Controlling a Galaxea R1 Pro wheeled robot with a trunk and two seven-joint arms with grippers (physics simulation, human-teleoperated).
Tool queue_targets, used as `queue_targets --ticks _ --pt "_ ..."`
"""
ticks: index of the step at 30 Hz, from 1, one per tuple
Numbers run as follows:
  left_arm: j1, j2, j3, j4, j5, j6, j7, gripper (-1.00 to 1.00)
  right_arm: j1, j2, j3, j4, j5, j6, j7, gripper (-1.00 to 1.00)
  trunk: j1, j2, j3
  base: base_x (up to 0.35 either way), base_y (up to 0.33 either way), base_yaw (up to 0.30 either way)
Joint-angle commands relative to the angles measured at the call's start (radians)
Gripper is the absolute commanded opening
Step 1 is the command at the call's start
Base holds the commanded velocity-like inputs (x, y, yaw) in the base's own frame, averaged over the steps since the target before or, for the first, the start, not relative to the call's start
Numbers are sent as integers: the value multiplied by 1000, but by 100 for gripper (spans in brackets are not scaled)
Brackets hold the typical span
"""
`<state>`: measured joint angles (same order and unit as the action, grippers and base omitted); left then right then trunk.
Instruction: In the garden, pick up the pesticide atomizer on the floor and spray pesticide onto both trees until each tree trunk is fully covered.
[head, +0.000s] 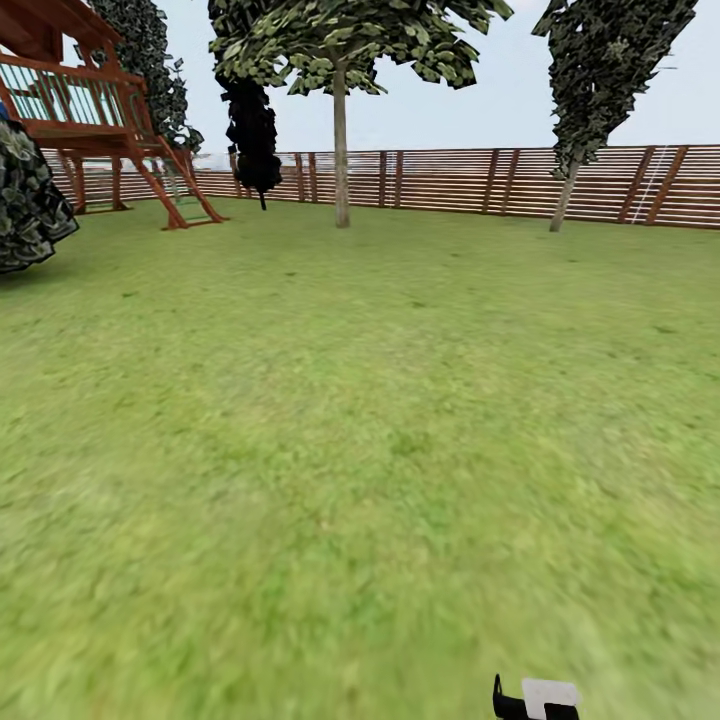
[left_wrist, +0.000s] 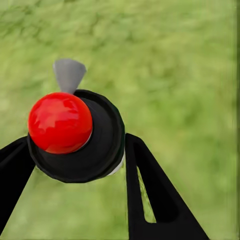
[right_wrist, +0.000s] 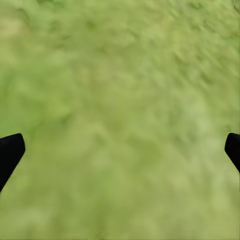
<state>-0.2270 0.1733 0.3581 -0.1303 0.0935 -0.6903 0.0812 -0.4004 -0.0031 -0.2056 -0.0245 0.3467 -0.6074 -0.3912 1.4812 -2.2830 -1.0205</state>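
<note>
The pesticide atomizer (left_wrist: 75, 135) is a dark round bottle with a red top and a grey nozzle. My left gripper (left_wrist: 77, 145) is shut on it, with a black finger (left_wrist: 150, 190) on each side, and it hangs above blurry green grass. My right gripper (right_wrist: 122, 145) is open over bare grass with nothing between its fingertips. Two trees stand far off by the fence. One tree trunk (head: 341, 150) is at centre, and a leaning tree trunk (head: 563, 198) is at the right. The floor (head: 360, 450) is a wide lawn between me and them.
A brown slatted fence (head: 470, 182) closes the far side of the garden. A wooden play tower (head: 95, 110) stands at the far left beside an all-black thin tree (head: 253, 130). A dark bush (head: 28, 200) reaches in from the left edge. A small black and white shape (head: 537, 699) shows at the bottom edge.
</note>
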Motion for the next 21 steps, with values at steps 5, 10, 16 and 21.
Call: queue_targets --ticks 5,10,16,21 --pt "0 0 0 0 0 0 0 -100 0 0 0 0 0 0 0 100 0 0 0 337 0 0" --pt "0 0 0 0 0 -1 0 -100 0 0 0 0 0 0 0 100 0 0 0 337 0 0" --pt "0 1 1 0 0 0 0 -100 0 0 0 0 0 0 0 100 0 0 0 337 0 0" --pt "0 1 2 0 0 0 0 -100 0 0 0 0 0 0 0 100 0 0 0 337 0 0"
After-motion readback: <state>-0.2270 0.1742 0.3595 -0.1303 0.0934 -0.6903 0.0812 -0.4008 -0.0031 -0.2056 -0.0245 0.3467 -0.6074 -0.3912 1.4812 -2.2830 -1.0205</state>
